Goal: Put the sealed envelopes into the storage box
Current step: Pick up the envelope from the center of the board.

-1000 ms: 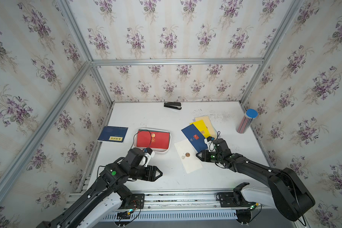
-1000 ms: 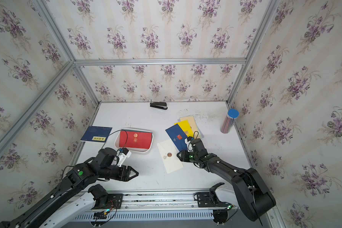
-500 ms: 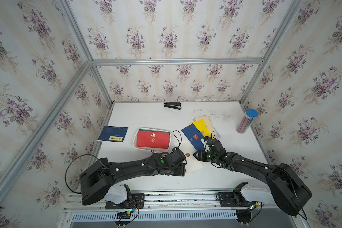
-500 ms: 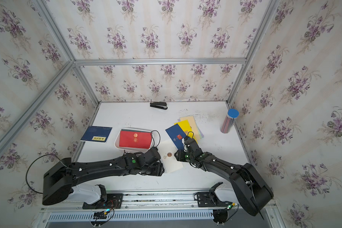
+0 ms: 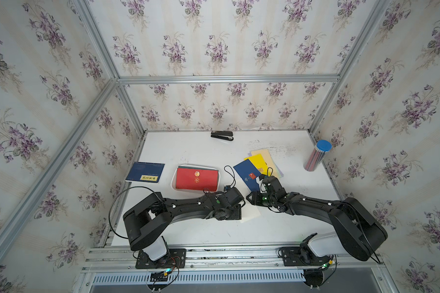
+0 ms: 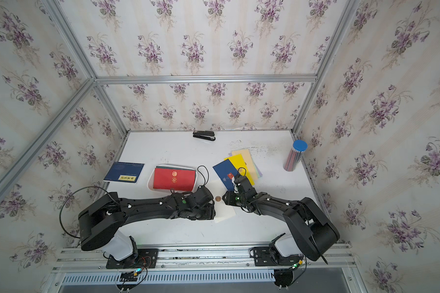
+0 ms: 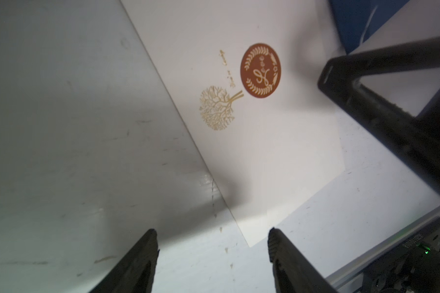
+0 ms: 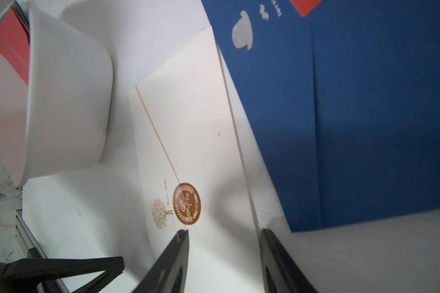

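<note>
A cream sealed envelope [image 5: 251,214] with a brown round seal [image 6: 218,199] lies flat on the table between my two grippers. My left gripper [image 7: 212,236] is open, and a corner of the cream envelope [image 7: 252,142] lies just ahead of its fingers. My right gripper [image 8: 224,233] is open over the envelope's other long edge [image 8: 188,132], one fingertip [image 8: 183,234] by the seal. The storage box [image 5: 173,181] holds a red envelope [image 5: 197,179]. Navy [image 5: 247,177], yellow [image 5: 257,162] and tan [image 5: 263,154] envelopes overlap behind the right gripper [image 5: 249,199].
A dark blue book [image 5: 145,172] lies left of the box. A black stapler [image 5: 222,135] sits by the back wall. A clear blue-lidded pencil tube [image 5: 317,155] stands at the right edge. The box wall [image 8: 69,114] is close to the cream envelope.
My left arm has swung from the front left across to the cream envelope. My right gripper has shifted slightly left over that envelope, its jaws a little narrower.
</note>
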